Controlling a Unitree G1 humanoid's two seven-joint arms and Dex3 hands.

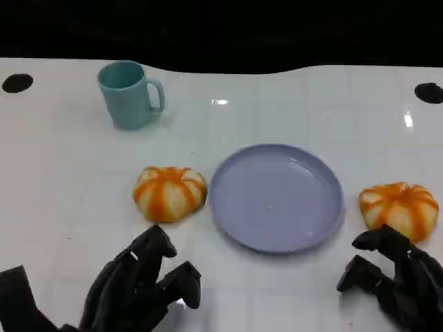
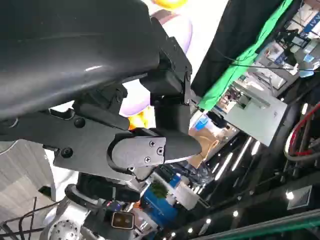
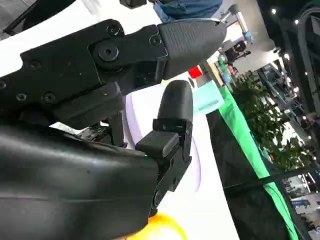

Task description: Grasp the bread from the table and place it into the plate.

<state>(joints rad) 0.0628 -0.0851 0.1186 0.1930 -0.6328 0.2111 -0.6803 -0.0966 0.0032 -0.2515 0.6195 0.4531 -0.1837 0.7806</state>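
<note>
My left robot hand & right robot hand both hold nothing, fingers apart; I'd cup the left bread gently w/ left, then lift over the plate rim.

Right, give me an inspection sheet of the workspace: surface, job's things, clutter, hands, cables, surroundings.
Surface: white table, glossy, with light glare.
Job's things: left bread lies on the table beside the plate; right bread on the plate's other side; plate holds nothing.
Clutter: teal mug upright at the far left.
Hands: left hand near the left bread, holding nothing; right hand close to the right bread, holding nothing.
Cables: nothing seen on the table.
Surroundings: black backdrop beyond the table; green edging in the left wrist view.
</note>
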